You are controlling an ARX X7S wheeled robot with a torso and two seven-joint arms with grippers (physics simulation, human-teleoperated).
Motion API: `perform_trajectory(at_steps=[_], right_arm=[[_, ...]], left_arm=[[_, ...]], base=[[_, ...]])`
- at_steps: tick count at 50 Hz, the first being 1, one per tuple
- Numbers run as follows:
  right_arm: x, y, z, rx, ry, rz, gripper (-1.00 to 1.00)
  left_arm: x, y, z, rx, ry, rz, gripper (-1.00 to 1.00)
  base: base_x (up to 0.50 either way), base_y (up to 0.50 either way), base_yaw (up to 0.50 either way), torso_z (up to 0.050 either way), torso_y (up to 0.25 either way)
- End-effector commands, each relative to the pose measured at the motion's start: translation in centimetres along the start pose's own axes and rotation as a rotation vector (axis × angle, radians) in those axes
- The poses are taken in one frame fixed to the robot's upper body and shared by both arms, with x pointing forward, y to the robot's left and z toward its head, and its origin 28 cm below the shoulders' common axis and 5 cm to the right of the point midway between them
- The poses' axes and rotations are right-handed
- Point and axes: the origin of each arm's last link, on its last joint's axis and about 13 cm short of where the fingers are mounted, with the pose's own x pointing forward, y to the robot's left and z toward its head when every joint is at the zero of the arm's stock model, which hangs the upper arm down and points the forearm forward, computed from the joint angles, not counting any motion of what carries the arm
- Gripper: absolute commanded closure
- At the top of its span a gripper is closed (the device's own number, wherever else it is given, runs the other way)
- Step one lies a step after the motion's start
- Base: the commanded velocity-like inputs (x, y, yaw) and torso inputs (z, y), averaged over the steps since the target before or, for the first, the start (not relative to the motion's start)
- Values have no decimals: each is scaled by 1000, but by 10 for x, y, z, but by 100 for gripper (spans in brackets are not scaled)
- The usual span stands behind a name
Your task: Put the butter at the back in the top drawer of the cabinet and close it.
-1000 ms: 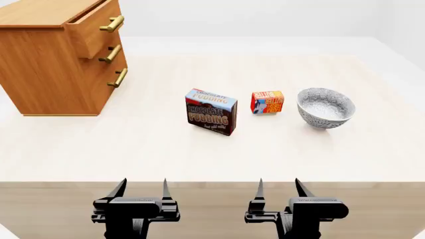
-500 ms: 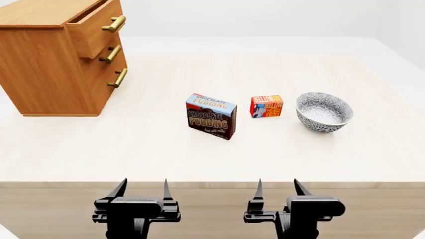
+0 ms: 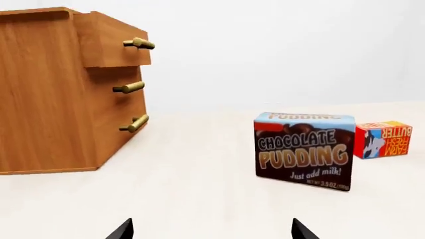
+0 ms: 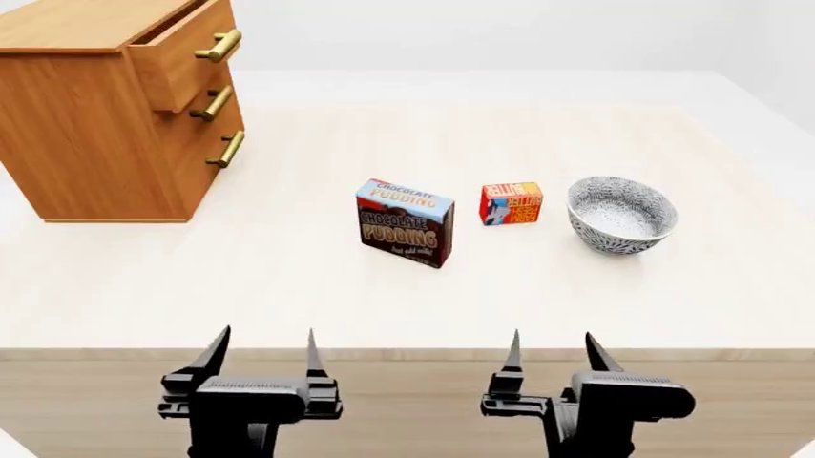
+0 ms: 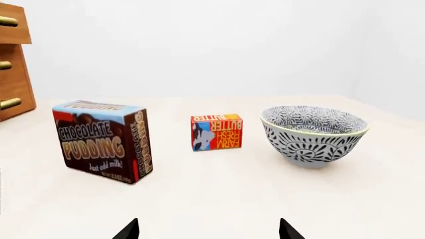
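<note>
Both hands, left hand (image 4: 260, 349) and right hand (image 4: 555, 351), gape empty; the butter (image 4: 511, 203) is a small, glossy red-orange carton.

cabinet (image 4: 90, 105) cut off at left edge, top drawer (image 4: 178, 57) interior hidden

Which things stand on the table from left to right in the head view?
cabinet → Chocolate Pudding box → butter → patterned bowl
</note>
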Motion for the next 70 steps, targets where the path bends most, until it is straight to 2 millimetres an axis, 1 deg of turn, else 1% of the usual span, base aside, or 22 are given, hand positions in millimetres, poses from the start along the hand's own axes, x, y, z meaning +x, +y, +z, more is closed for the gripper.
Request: perform_trajectory(at_steps=[1,9,20,24,33,41,57,70], right_arm=[[-14,-2,32,-11,-101,-11,-100],[-24,-1,44,-9,-129,5,-100],[-45,2,57,-40,-198,24,-100],[-51,3,60,-46,-233,23,-100],[-54,4,64,-48,-245,34,-100],[-55,5,65,-51,-244,42,-100],[-56,6,69,-51,-245,50,-100],[-56,6,66,-41,-238,57,-100]], left_arm=[[-15,-1,32,31,-125,-9,-100],[-23,2,43,-3,-149,7,-100],[-45,8,66,-22,-225,28,-100],[-51,8,72,-19,-245,26,-100],[-52,8,72,-10,-238,16,-100],[-53,5,71,3,-228,-1,-100],[-54,4,75,-10,-229,-16,-100],[-55,4,73,-11,-224,-17,-100]], base=[[0,0,0,0,0],[0,0,0,0,0],[0,0,0,0,0],[0,0,0,0,0],[0,0,0,2,0],[0,0,0,50,0],[0,0,0,50,0],[0,0,0,50,0]])
